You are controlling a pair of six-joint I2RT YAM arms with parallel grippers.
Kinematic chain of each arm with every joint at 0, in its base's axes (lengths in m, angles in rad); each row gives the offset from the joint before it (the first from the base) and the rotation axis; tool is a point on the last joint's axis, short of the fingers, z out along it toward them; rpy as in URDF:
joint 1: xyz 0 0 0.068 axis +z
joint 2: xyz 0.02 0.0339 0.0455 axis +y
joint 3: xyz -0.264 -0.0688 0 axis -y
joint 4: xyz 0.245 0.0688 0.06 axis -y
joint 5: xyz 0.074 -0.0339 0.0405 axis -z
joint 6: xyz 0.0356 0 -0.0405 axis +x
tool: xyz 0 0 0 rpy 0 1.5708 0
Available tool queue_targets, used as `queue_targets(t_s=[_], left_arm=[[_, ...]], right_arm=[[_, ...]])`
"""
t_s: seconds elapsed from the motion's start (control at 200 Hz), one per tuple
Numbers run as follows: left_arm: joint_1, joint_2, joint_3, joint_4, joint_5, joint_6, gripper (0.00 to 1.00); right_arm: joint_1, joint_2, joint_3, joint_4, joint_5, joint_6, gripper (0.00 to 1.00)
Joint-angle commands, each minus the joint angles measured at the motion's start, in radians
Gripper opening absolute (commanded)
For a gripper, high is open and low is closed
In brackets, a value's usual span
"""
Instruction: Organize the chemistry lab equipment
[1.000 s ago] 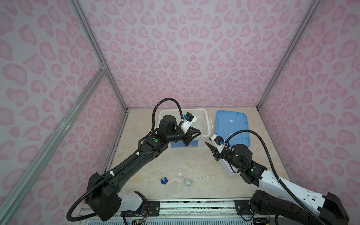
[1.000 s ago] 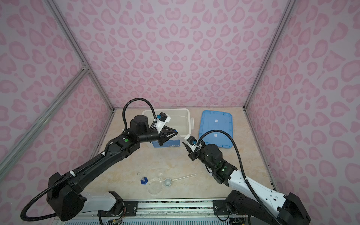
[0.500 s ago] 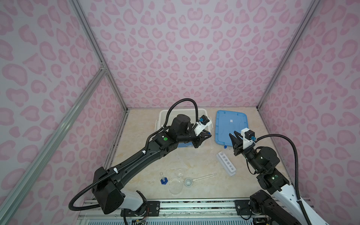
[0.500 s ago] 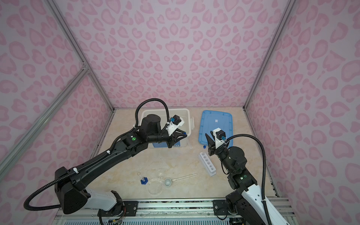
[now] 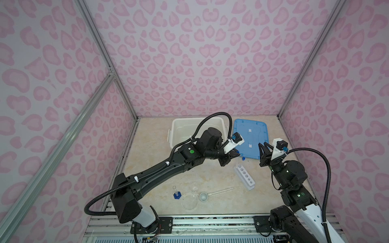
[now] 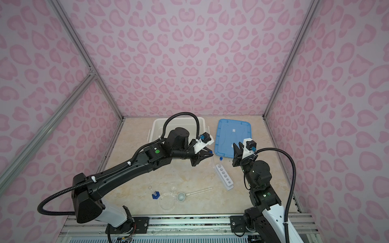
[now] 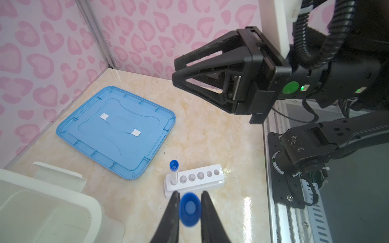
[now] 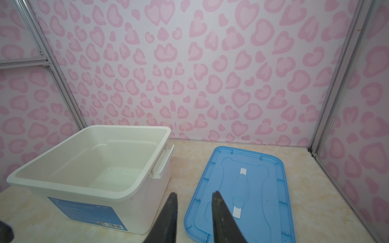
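Left gripper (image 7: 189,194) clenched on blue-capped tube (image 7: 190,209); white rack (image 7: 202,178) just past its tips, second tube (image 7: 173,171) upright in its end hole. Right gripper (image 8: 193,194) jaws apart, grasping nothing, blue lid (image 8: 263,199) just ahead. White bin (image 8: 84,190): inside shows whole only in right wrist view; dish (image 5: 189,201), cup (image 5: 203,197), cylinder (image 5: 176,194) only in top views.

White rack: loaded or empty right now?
Partly loaded. The left wrist view shows one blue-capped test tube standing upright in an end hole of the white rack; its other five holes are empty.
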Motion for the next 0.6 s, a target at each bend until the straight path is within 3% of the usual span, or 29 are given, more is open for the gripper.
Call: queue_targets(t_s=[0.0, 0.3, 0.595], left_arm=[[-0.014, 0.025, 0.015, 0.023, -0.025, 0.030, 0.12], [-0.069, 0.101, 0.039, 0.070, -0.089, 0.071, 0.12], [-0.084, 0.156, 0.054, 0.120, -0.085, 0.068, 0.12]], right_arm=[[0.000, -0.007, -0.010, 0.009, 0.002, 0.008, 0.29], [0.000, -0.001, -0.022, 0.030, -0.011, 0.013, 0.29], [0.000, -0.020, -0.032, 0.037, -0.012, 0.016, 0.29]])
